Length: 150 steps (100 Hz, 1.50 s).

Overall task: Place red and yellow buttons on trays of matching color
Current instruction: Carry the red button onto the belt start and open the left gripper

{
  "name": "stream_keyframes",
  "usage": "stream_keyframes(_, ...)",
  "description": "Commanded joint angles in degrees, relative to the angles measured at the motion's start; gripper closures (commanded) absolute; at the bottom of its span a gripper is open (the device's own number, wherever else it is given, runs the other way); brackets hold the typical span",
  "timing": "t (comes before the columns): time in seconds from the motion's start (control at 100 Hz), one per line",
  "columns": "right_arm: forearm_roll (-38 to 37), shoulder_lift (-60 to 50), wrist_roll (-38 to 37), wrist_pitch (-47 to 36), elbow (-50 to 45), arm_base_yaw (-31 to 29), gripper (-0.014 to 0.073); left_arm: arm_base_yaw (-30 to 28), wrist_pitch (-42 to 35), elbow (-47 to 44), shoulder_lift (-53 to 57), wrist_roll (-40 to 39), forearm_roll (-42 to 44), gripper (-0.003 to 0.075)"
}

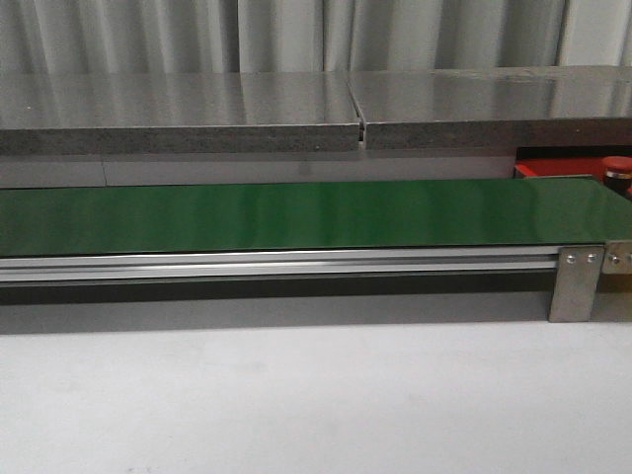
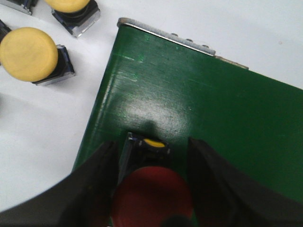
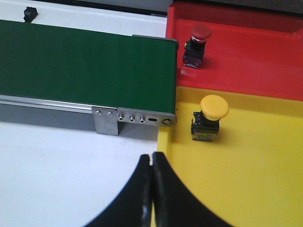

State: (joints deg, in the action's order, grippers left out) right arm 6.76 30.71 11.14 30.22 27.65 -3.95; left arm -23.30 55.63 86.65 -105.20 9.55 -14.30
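Left hand (image 2: 154,189): your fingers (image 2: 94,189) stand on either side of a red button (image 2: 151,198), right over the green belt (image 2: 208,123) near its end; contact with the cap can't be told, so whether it is grasped stays unclear.
Loose yellow buttons (image 2: 29,54): on the white worktop (image 2: 42,127), off to the side past the belt's edge (well clear of your fingers).
Right hand (image 3: 151,189): clenched, fingertips pressed together and holding nothing, above the worktop's edge beside the yellow tray (image 3: 246,179).
Yellow tray: a yellow button (image 3: 208,118) stands upright just ahead of your right hand.
Red tray (image 3: 255,61): beyond the yellow one, carrying a second red button (image 3: 196,45) near the belt end.
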Motion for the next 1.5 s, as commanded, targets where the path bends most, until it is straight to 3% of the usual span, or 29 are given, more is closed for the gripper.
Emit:
stream_keyframes(0.0, 0.34, 0.14, 0.48, -3.75, 1.48, -0.15, 0.0662, 0.42, -1.52, 1.93, 2.76, 0.22, -1.14, 0.0351)
stream_keyframes(0.08, 0.34, 0.14, 0.48, -3.75, 1.48, -0.15, 0.0662, 0.42, -1.88, 2.02, 2.76, 0.22, -1.26, 0.0225)
stream_keyframes(0.15, 0.34, 0.14, 0.48, -3.80, 1.48, -0.15, 0.0662, 0.42, -2.04, 2.41, 2.76, 0.22, -1.49, 0.0180)
stream_keyframes(0.38, 0.34, 0.14, 0.48, -3.80, 1.48, -0.15, 0.0662, 0.42, -2.19, 7.90, 2.76, -0.81, -1.71, 0.0185)
stream_keyframes(0.68, 0.34, 0.14, 0.48, -3.80, 1.48, -0.15, 0.0662, -4.28, -2.64, 11.18, 1.68, -18.48, 3.01, 0.0197)
stream_keyframes(1.49, 0.34, 0.14, 0.48, -3.80, 1.48, -0.15, 0.0662, -7.08, -0.95, 15.71, -12.54, -24.32, 2.17, 0.0209)
